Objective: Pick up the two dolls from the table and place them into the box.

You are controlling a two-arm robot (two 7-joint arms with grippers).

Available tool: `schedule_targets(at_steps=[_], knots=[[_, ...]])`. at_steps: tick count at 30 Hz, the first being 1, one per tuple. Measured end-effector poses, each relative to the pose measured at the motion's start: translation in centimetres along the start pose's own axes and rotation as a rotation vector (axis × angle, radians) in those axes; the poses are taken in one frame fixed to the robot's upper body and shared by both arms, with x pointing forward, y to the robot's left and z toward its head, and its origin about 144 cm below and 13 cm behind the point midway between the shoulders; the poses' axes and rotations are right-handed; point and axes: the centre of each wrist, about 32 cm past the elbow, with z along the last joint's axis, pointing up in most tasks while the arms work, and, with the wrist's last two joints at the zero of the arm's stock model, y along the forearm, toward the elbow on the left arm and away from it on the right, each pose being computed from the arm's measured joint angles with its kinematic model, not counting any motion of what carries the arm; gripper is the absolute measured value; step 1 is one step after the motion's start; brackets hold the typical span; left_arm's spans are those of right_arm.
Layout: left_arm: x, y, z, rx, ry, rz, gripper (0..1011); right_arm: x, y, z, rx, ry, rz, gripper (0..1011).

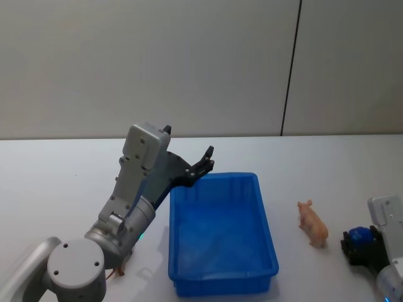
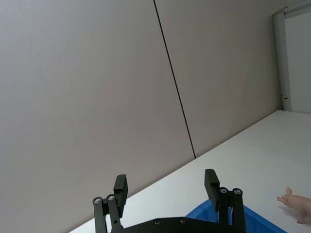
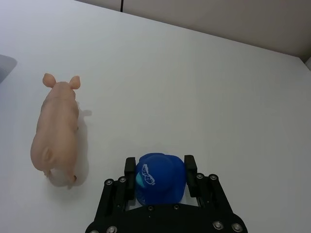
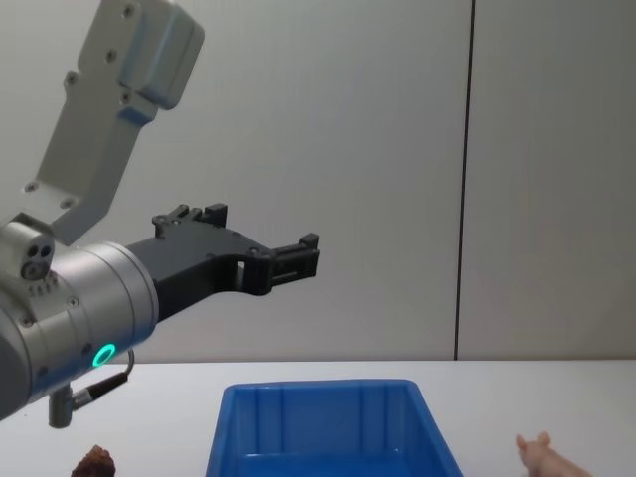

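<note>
Blue plastic at mid-bench: the box [image 1: 220,233], resting flat on the white bench [image 1: 50,182], open side up. To its right, well apart from the rim: pale pink pig doll [image 1: 313,224], standing on the bench, head toward the far wall. To the box's left, near the robot's side of the bench: small dark reddish-brown doll [image 4: 95,461], sitting on the bench beneath the left arm and largely hidden by that arm in the head view. Both dolls outside the box.

Left tool [image 1: 204,162] up in the air above the box's far left corner, pointing toward the wall. Released: fingers [image 2: 120,187] spread wide and empty.

Right tool [image 1: 360,242] low over the bench, to the right of the pig doll and near its rear, not touching it. Clenched on a rounded blue object [image 3: 160,179] bearing a pale printed mark, both fingers pressed against its sides.
</note>
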Motion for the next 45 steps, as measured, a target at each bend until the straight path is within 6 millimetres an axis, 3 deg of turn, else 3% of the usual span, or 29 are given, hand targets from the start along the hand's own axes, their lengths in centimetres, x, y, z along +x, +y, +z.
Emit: schedule_targets(at_steps=[15,33,45], knots=[[0.0,0.0,0.0,0.0,0.0,0.0,1003,0.3,-0.2,0.3,0.029,0.037,-0.005,490],[0.0,0.0,0.0,0.0,0.0,0.0,1003,1.6,-1.8,3.7,0.266,0.134,-0.008,376],[0.0,0.0,0.0,0.0,0.0,0.0,1004,1.6,-3.2,5.7,0.397,0.169,0.095,313]])
